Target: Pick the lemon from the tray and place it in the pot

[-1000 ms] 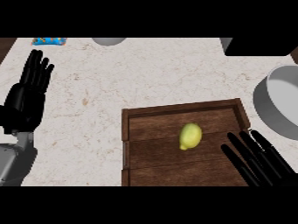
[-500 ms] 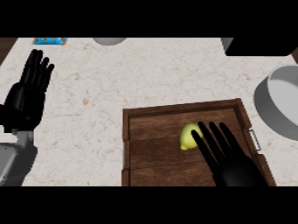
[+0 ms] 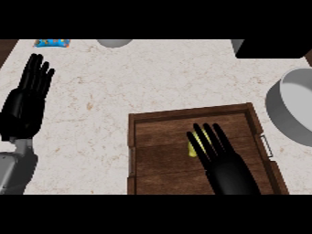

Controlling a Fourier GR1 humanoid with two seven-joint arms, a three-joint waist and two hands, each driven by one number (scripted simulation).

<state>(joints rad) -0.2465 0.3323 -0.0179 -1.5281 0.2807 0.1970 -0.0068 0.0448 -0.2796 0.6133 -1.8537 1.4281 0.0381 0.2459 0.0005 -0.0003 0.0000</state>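
Covering the lemon on the tray, right hand fingers straight, gripping nothing (lemon mostly hidden) | pot beside tray | left hand open, resting left of tray

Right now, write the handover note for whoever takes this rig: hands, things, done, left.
Right hand: over the wooden tray, fingers straight and spread above the lemon, not curled round it. Only a sliver of the lemon shows at the hand's left edge.
Left hand: open, resting at the view's left over the counter, holding nothing.
Pot: right of the tray, nothing visible inside.
Done: right hand is above the lemon.
Left: close on the lemon, lift it, carry it right, release it into the pot.
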